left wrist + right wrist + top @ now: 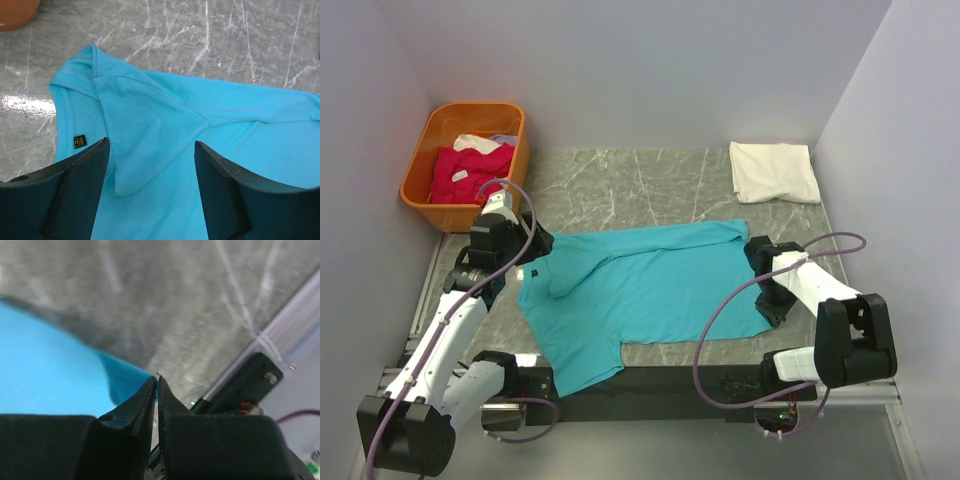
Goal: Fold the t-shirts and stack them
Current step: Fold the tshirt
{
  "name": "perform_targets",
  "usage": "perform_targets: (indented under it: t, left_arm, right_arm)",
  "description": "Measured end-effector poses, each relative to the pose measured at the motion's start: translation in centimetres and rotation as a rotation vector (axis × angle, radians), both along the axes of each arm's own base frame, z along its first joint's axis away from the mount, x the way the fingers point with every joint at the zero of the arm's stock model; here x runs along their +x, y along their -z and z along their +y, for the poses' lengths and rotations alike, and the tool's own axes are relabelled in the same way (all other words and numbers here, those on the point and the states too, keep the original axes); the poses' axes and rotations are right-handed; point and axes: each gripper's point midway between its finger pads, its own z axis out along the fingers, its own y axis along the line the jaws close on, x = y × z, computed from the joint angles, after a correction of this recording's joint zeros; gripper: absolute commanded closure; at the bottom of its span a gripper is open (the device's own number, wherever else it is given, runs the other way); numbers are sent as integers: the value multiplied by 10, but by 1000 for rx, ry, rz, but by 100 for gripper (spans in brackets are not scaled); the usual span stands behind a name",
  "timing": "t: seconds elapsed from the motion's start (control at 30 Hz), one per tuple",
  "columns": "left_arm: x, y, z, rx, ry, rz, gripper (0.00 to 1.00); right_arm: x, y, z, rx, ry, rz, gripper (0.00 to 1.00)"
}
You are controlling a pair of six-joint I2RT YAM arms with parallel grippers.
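Table point(620, 185) grey, marbled. Teal shirt point(650, 290) spread near centre: neck toward 9 o'clock, hem toward 3 o'clock, one sleeve reaching the near edge at about 7 o'clock. A flap of the same cloth is folded over onto the body just beside the neck. White shirt point(775, 172) lies folded at 1 o'clock by the far right corner, well apart from the teal shirt. Basket point(518, 165), orange, at 10 o'clock by the far left corner, holds pink shirts point(460, 175) with a bit of white cloth behind them. Left gripper point(535, 258) sits at the 9 o'clock edge of the teal shirt, over the neck. In the left wrist view its point(150, 147) jaws stand wide apart, with the fingers point(80, 185) on either side of the folded flap. Label point(80, 141), small and dark with yellow print, sits inside the neckband just beside the tip of the finger on the view's left. Cannot tell whether the fingertips touch the cloth. Right gripper point(775, 310) is at about 4 o'clock, at the hem corner. In the right wrist view its point(156, 382) jaws are pressed together, and the teal edge runs into the tips and is pinched there. That view is blurred. A shadow lies on the table under the pinched edge.
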Motion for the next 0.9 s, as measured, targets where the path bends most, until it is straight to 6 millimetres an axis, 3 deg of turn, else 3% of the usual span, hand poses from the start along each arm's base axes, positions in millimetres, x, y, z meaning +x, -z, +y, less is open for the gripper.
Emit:
perform_targets:
  t: [0.1, 0.13, 0.23, 0.47, 0.53, 0.77, 0.9]
  left_arm:
    - [-1, -4, 1, -2, -3, -13, 27]
    - [-1, -4, 2, -2, -5, -17, 27]
    - [-2, -6, 3, -3, -9, -24, 26]
    - [-3, -5, 6, -7, -15, -24, 26]
    - [-3, -4, 5, -9, -13, -20, 26]
    - [-2, 8, 2, -18, 4, 21, 24]
    - [-1, 13, 1, -23, -2, 42, 17]
  right_arm:
    - [-11, -1, -6, -50, 63, 36, 75]
    - [-14, -3, -8, -67, 86, 41, 61]
    - [-18, -12, -12, -99, 140, 27, 52]
    - [2, -30, -3, -19, 139, -171, 50]
    - [20, -36, 7, 52, 101, -254, 50]
    - [118, -80, 53, 292, -76, -595, 48]
    - [169, -87, 73, 398, -122, -704, 39]
